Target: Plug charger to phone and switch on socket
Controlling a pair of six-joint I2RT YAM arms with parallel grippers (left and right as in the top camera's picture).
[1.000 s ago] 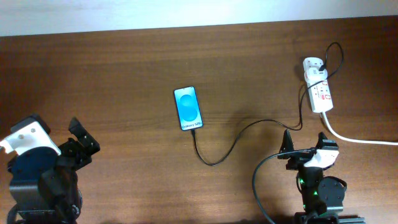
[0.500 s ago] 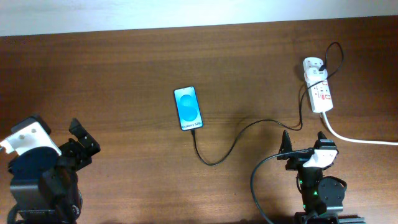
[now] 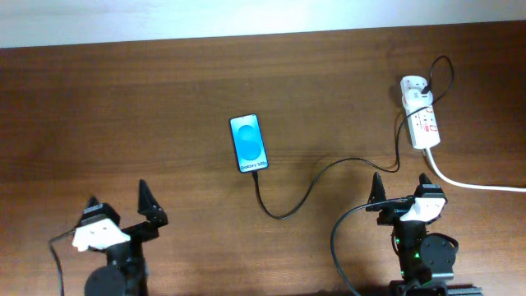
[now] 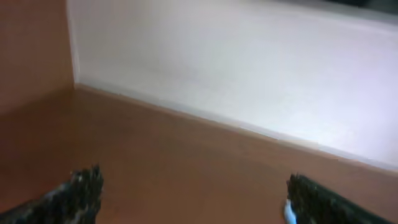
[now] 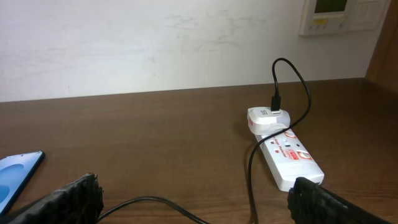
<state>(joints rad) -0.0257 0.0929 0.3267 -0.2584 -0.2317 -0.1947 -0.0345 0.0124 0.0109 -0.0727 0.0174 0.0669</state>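
The phone (image 3: pixel 249 142) lies face up mid-table, blue screen lit, its white text strip at the near end. The thin black charger cable (image 3: pixel 304 195) runs from the phone's near end in a curve to the white socket strip (image 3: pixel 422 115) at the far right. The phone corner (image 5: pixel 15 177), the cable (image 5: pixel 155 202) and the socket (image 5: pixel 287 155) also show in the right wrist view. My left gripper (image 3: pixel 119 212) is open and empty at the near left. My right gripper (image 3: pixel 401 187) is open and empty, just in front of the socket.
A thick white cord (image 3: pixel 472 184) leaves the socket toward the right edge. A white wall (image 4: pixel 249 68) stands behind the table's far edge. A wall panel (image 5: pixel 339 15) hangs at the upper right in the right wrist view.
My left arm has swung from the far left edge inward; its gripper now points up the table. The right arm, phone and cable have not moved.
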